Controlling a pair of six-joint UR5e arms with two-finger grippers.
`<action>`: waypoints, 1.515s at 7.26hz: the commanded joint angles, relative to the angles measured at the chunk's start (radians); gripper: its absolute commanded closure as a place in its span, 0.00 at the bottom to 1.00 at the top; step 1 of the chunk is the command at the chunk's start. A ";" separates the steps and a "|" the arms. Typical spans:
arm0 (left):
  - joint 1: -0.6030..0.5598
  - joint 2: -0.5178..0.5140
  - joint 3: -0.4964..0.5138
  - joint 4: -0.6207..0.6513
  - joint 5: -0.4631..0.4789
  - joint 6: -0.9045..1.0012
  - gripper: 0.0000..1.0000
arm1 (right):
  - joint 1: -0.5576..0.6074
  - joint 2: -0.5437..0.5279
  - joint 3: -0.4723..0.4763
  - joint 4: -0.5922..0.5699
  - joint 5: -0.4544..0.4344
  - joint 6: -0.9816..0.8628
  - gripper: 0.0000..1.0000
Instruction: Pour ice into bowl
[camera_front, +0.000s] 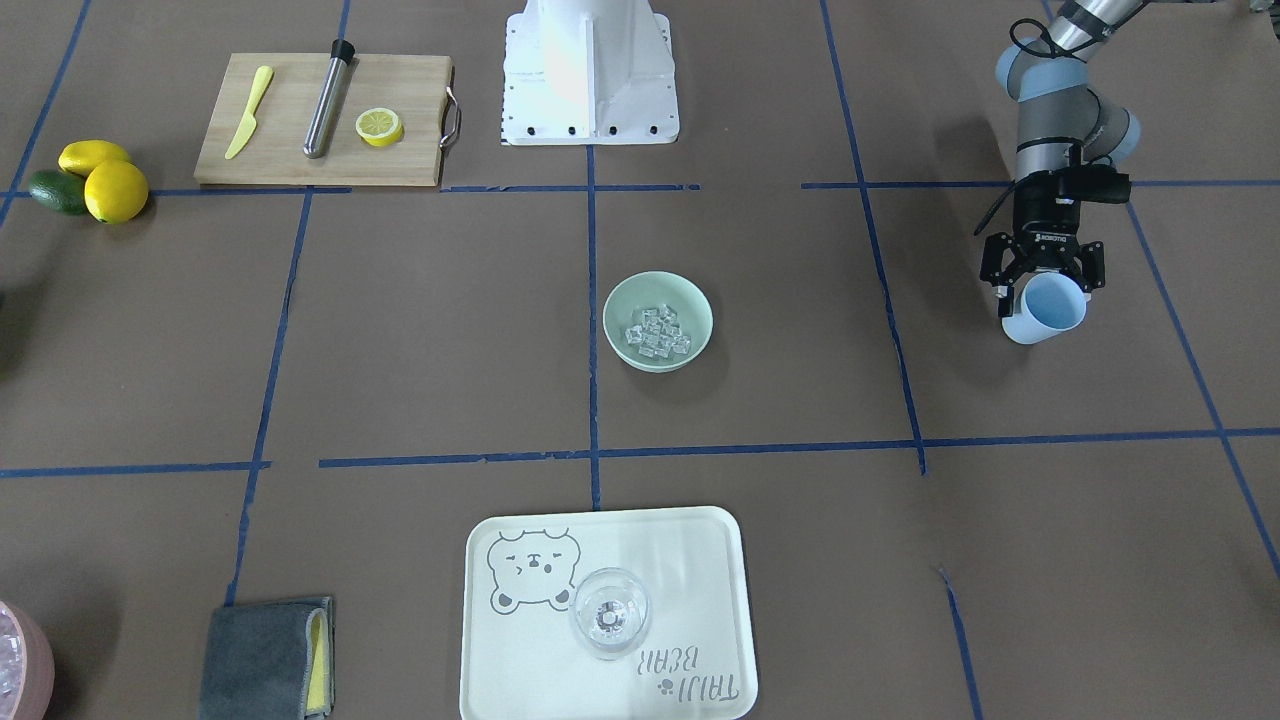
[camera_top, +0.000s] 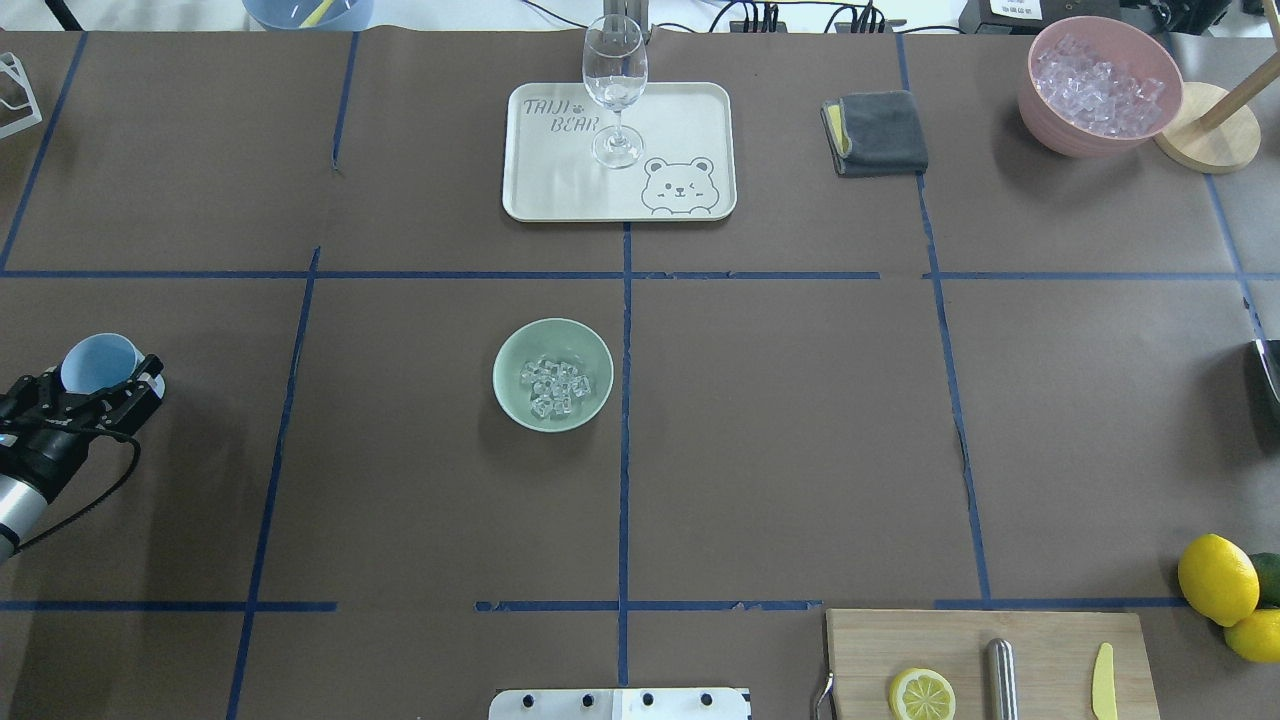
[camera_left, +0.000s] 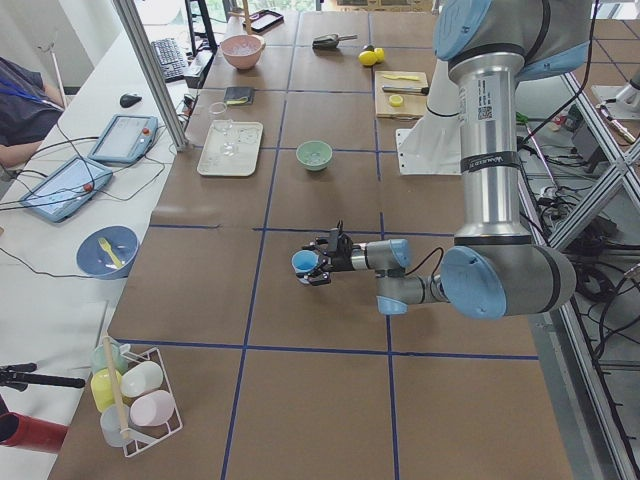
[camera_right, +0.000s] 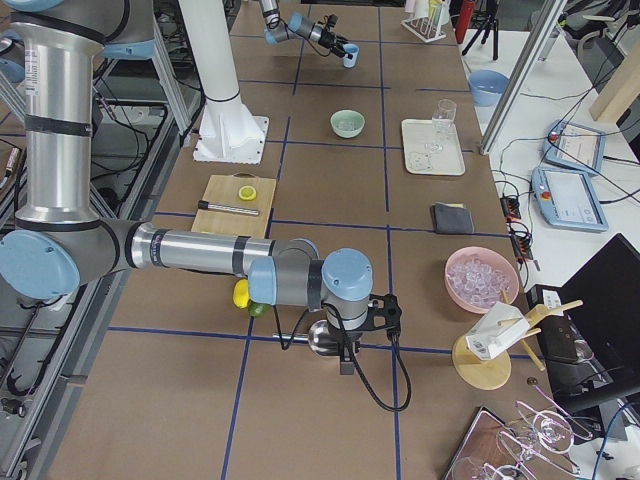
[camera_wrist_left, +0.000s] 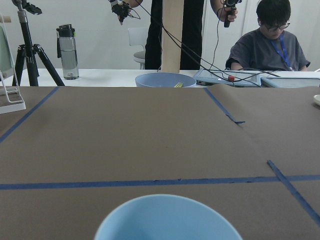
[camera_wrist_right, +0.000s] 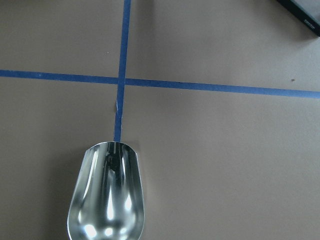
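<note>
The mint-green bowl (camera_front: 690, 300) stands at the table's middle and holds the ice (camera_front: 657, 333), several small clear cubes. Both also show in the overhead view: the bowl (camera_top: 520, 352) and the ice (camera_top: 554, 385). My left gripper (camera_front: 1043, 290) is open around a light blue cup (camera_front: 1046, 310), tilted on its side and far from the bowl near the table's left end (camera_top: 98, 362). The cup's rim fills the bottom of the left wrist view (camera_wrist_left: 167, 220). My right gripper's fingers are hidden; a metal scoop (camera_wrist_right: 107, 192) lies under the right wrist camera, on the table.
A tray (camera_front: 690, 560) with a clear glass (camera_front: 608, 612) stands across from the robot. A pink container (camera_top: 1095, 85) of ice-like pieces and a grey cloth (camera_top: 878, 132) sit far right. A cutting board (camera_front: 290, 150) with knife, rod and lemon half, and loose lemons (camera_front: 110, 185), lie near the base.
</note>
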 joint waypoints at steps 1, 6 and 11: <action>-0.049 0.008 -0.010 -0.129 -0.001 0.137 0.00 | 0.000 0.005 0.000 0.000 0.000 0.001 0.00; -0.421 -0.010 -0.086 -0.074 -0.505 0.479 0.00 | 0.000 0.008 0.002 0.000 0.006 0.001 0.00; -0.909 -0.101 -0.257 0.603 -1.078 0.877 0.00 | 0.000 0.038 0.008 -0.002 0.016 0.004 0.00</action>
